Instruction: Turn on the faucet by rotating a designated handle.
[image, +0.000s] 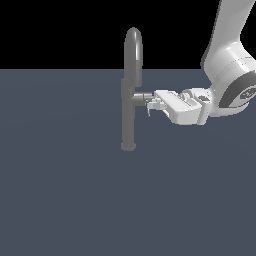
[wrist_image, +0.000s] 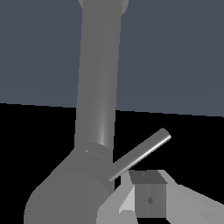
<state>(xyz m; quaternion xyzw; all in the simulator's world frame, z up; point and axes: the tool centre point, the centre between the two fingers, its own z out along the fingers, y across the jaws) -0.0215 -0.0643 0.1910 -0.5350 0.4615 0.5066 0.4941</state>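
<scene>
The faucet (image: 128, 107) stands upright on a flat dark blue-grey tabletop (image: 60, 200), its small round base well apart from any edge that shows. Its arched spout rises against the black background. A short stub juts from the column toward the exterior view's right.

The arm reaches in from the exterior view's right, held roughly level, and the fingers (image: 150, 106) sit at the end of that stub, touching or just beside it. In the exterior view the handle is too thin and too crowded by the fingers to pick out.

The wrist view shows it plainly: the handle (wrist_image: 141, 153) is a thin grey rod slanting out from the rounded end of the stub (wrist_image: 72, 192), with the column behind it. One finger (wrist_image: 148, 199) lies just beside the rod near its root; whether it touches cannot be told. Only that finger shows clearly, so whether the fingers are spread or closed cannot be told. Nothing lies between them and the handle.
</scene>
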